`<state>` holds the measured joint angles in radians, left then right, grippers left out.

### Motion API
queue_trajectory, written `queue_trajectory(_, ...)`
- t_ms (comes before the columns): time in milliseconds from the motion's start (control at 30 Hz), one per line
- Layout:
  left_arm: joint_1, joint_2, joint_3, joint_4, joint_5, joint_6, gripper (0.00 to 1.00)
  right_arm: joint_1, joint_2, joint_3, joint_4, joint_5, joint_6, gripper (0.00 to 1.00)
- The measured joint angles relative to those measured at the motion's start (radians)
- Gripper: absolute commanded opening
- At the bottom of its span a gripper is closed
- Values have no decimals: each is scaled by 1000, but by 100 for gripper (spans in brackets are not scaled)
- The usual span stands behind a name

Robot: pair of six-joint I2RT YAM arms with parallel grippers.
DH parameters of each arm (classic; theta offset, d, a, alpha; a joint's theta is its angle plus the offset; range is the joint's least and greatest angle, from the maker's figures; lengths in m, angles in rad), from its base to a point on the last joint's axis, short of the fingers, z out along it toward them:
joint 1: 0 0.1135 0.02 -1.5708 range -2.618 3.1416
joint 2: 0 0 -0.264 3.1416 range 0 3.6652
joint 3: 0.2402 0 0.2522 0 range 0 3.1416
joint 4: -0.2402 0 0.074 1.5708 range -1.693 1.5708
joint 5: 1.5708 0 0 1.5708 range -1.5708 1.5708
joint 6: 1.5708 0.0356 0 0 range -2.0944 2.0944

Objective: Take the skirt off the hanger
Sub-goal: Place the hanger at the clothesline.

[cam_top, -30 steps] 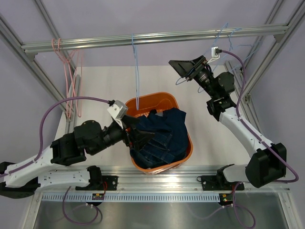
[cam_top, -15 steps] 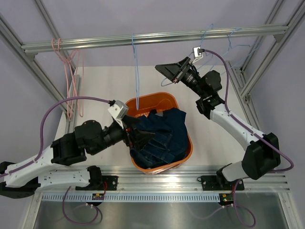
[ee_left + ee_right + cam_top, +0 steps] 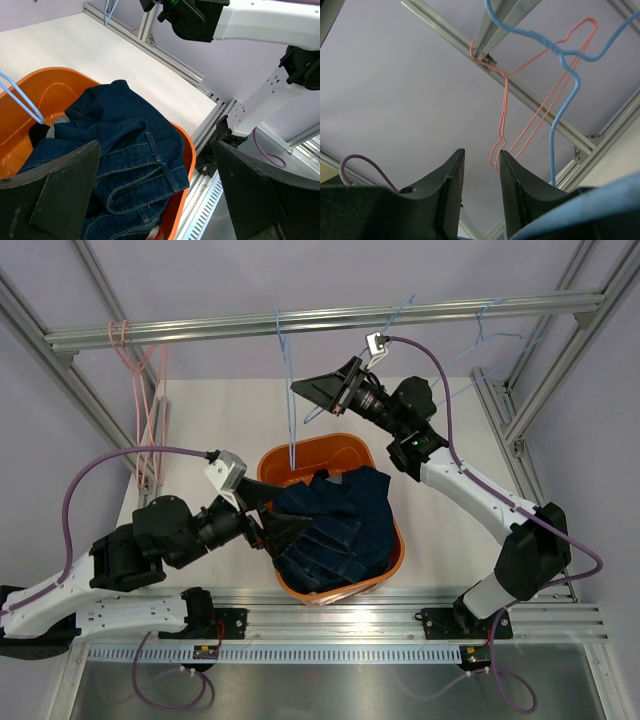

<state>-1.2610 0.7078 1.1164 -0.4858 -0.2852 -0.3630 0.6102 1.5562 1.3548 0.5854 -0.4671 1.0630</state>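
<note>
The scene is viewed from above and behind by the top external camera, which is tilted down over the near edge of the white table [image 3: 220, 420]. It is set far enough back that the orange plastic tub [image 3: 310, 454], the dark blue denim garment [image 3: 340, 530] heaped in it and the overhead aluminium rail [image 3: 200, 328] are all taken in. The left wrist camera is held well above the tub's left rim and aimed across the garment towards the table's right edge and the white right arm [image 3: 270, 25]. Tub and garment are shared with the top view. The right wrist camera is pointed upward at the rail, where thin pink wire hangers [image 3: 505, 105] and a light-blue wire hanger [image 3: 553, 150] are framed. Both are also seen from above.
</note>
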Motion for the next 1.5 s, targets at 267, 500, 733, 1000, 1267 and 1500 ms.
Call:
queue_trajectory(267, 0, -1, 0, -16, -3, 0, 99, 31, 14, 0, -40, -59, -33, 16)
queue_trajectory(500, 0, 0, 0, -21, -3, 0, 99, 31, -11, 31, -295, -58, -175, 59)
queue_trajectory(733, 0, 8, -7, -20, -2, 0, 99, 31, -48, 31, -505, 60, -269, 76)
queue_trajectory(1000, 0, 11, -15, -20, -2, -2, 99, 31, -71, 30, -615, 188, -392, 88)
queue_trajectory(1267, 0, 6, -29, -15, -2, -3, 99, 31, -222, -105, -577, 383, -447, 93)
queue_trajectory(1500, 0, 5, -31, -14, -2, -4, 99, 31, -294, -161, -544, 528, -456, 100)
